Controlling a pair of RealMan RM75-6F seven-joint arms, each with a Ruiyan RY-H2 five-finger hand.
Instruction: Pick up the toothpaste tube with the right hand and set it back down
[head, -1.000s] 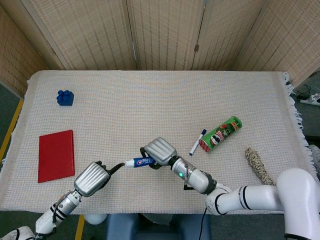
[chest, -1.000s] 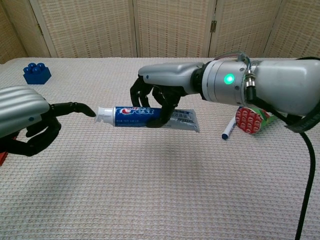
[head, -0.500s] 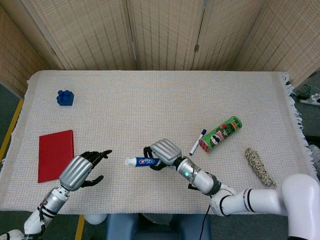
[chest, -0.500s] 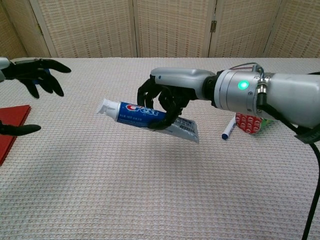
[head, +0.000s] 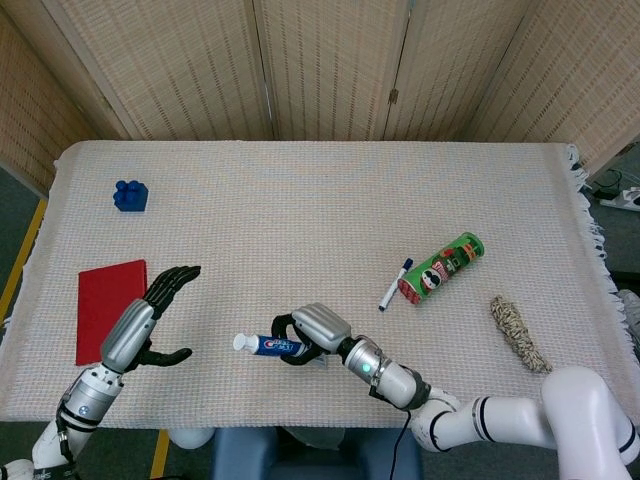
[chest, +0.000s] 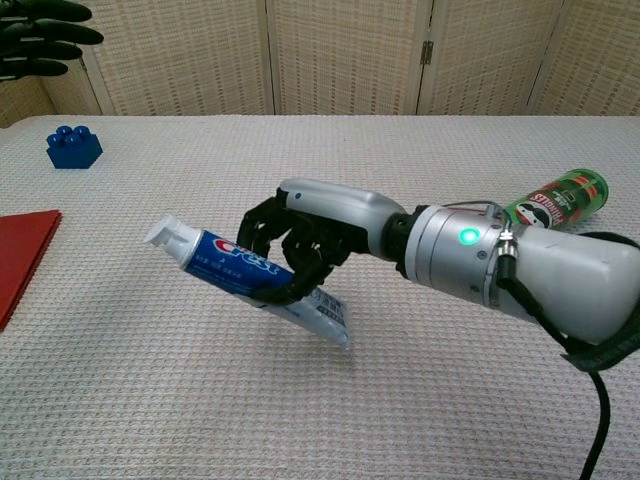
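Note:
My right hand (head: 312, 331) (chest: 305, 237) grips the blue and white toothpaste tube (head: 268, 345) (chest: 243, 279) near the table's front edge. The tube is tilted, cap end up and to the left, its flat tail low near the cloth; whether it touches the cloth I cannot tell. My left hand (head: 148, 315) is raised at the front left with fingers spread and nothing in it. In the chest view only the fingertips (chest: 40, 35) of that hand show at the top left corner.
A red flat book (head: 111, 309) (chest: 22, 255) lies at the left beside my left hand. A blue block (head: 130, 194) (chest: 73, 146) sits far left. A green can (head: 439, 265) (chest: 553, 197), a marker (head: 394, 284) and a rope bundle (head: 517, 333) lie at the right.
My left hand let go of the tube's cap end, opened and drew back to the left and up. My right hand carried the tube toward the front edge, tilting it.

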